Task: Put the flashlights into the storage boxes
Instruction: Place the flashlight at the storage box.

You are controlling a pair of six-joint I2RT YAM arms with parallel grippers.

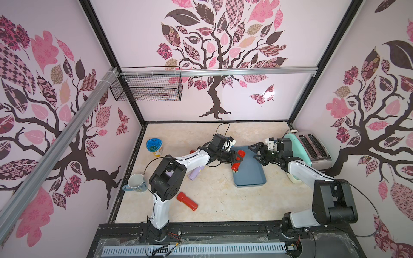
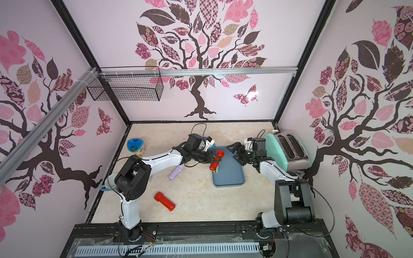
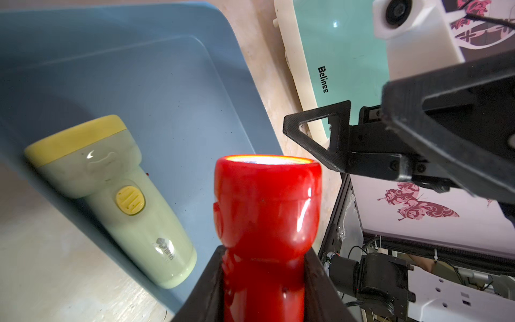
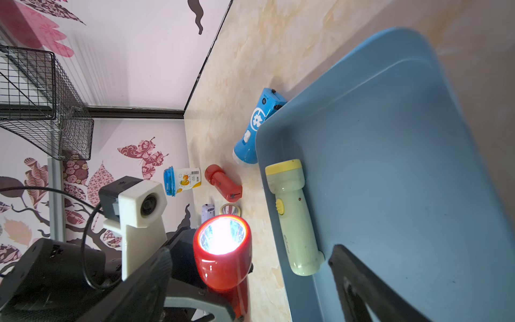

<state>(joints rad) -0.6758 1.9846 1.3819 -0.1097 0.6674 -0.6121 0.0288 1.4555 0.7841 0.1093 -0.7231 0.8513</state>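
Left gripper (image 1: 238,159) clamps 1 red flashlight (image 1: 235,165); right gripper (image 1: 257,153) gapes; green flashlight (image 1: 235,171) lies in the tray.

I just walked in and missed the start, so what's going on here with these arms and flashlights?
Two robot arms are collecting flashlights into a slate-blue tray. The left tool grips a red flashlight, its lamp glowing, over the tray's edge. The right tool hangs open and empty above the tray. One pale green flashlight lies in the tray. A second red one, a lilac one and a blue-and-white one lie on the table outside it.
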